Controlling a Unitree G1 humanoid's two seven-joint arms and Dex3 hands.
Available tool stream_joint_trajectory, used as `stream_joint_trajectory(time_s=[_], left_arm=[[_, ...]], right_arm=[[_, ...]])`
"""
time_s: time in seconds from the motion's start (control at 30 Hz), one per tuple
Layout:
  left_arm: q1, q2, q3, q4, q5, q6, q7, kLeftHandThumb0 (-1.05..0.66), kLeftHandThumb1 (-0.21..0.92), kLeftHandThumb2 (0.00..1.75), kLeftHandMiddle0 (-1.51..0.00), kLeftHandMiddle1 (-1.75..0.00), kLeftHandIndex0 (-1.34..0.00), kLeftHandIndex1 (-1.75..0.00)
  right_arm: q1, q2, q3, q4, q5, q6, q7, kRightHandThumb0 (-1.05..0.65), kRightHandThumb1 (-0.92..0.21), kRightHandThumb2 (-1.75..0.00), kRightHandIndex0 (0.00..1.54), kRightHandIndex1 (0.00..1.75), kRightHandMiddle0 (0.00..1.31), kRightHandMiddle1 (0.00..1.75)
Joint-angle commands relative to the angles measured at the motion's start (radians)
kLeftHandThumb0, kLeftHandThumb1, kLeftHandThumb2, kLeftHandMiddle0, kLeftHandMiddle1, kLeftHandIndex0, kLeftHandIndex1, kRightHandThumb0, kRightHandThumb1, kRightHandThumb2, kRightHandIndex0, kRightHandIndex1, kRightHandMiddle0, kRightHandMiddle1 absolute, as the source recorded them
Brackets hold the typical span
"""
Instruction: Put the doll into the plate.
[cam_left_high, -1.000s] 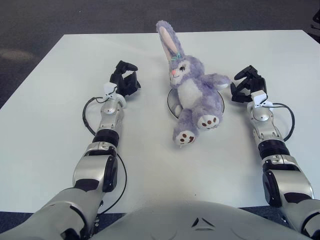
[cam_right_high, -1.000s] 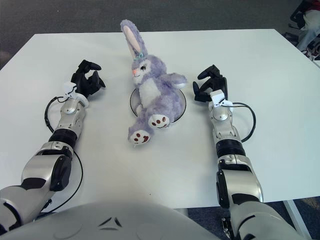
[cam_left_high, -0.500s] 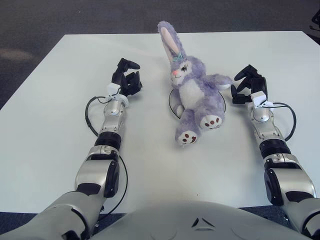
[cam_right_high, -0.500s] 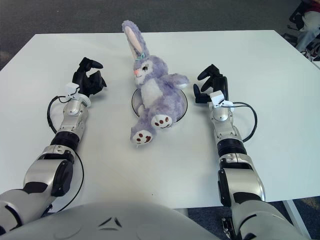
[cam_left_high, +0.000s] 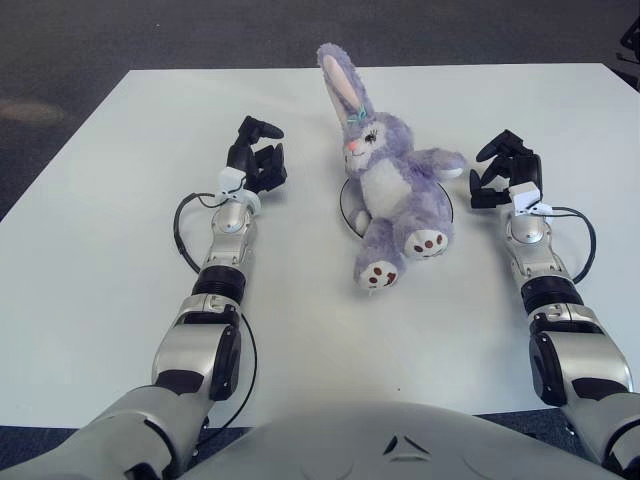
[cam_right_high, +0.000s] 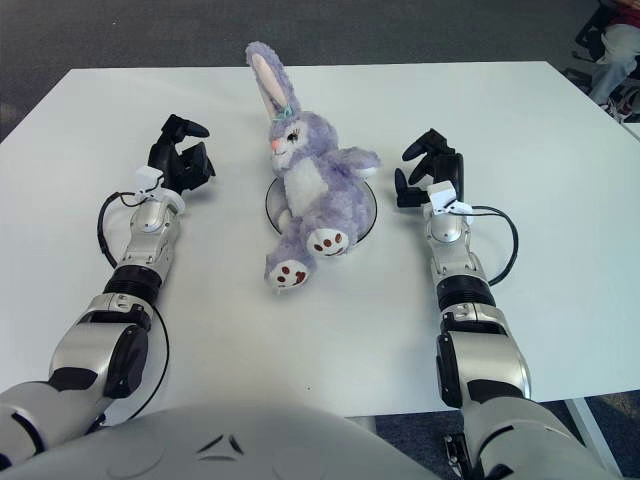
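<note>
I see the doll (cam_left_high: 395, 190) lying on the plate (cam_left_high: 347, 205) between both robot hands, left robot hand (cam_left_high: 255, 160) and right robot hand (cam_left_high: 507, 168) loosely curled, pinching nothing, on the desk (cam_left_high: 120, 250)

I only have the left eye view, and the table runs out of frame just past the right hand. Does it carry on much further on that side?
Observer: Yes. In the right eye view the table runs on well past the right hand, and its right edge is in frame.
Operator: Anything beyond that edge?
Observer: A pale object shows past the far right corner, off the table. I cannot tell what it is.
Operator: And the near right corner?
Observer: It is out of frame, but a white table leg shows below the near edge.
</note>
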Motion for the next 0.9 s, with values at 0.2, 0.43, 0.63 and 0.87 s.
stream_joint_trajectory(time_s=[0.2, 0.43, 0.63, 0.87], left_arm=[[0.107, -0.014, -0.004, 0.059, 0.004, 0.002, -0.002, -0.40, 0.61, 0.94, -1.03, -1.75, -0.39, -1.75], [0.113, -0.011, -0.003, 0.050, -0.002, 0.002, -0.013, -0.40, 0.60, 0.96, -1.03, -1.75, -0.40, -1.75], [0.120, -0.009, 0.000, 0.038, -0.008, 0.008, -0.028, -0.40, 0.58, 0.98, -1.03, -1.75, -0.41, -1.75], [0.130, -0.008, 0.003, 0.019, -0.015, 0.015, -0.043, -0.41, 0.56, 1.01, -1.04, -1.75, -0.43, -1.75]], right_arm=[[0.100, 0.122, -0.079, 0.044, 0.158, 0.042, 0.078, -0.01, 0.01, -1.69, 0.87, 1.75, 0.62, 1.72], [0.101, 0.144, -0.123, 0.032, 0.226, 0.036, 0.124, -0.01, -0.06, -1.61, 0.82, 1.73, 0.55, 1.74], [0.117, 0.162, -0.158, -0.011, 0.279, 0.014, 0.159, -0.01, -0.04, -1.62, 0.85, 1.70, 0.57, 1.75], [0.184, 0.191, -0.185, -0.154, 0.339, 0.007, 0.218, -0.01, 0.01, -1.69, 0.87, 1.73, 0.61, 1.75]])
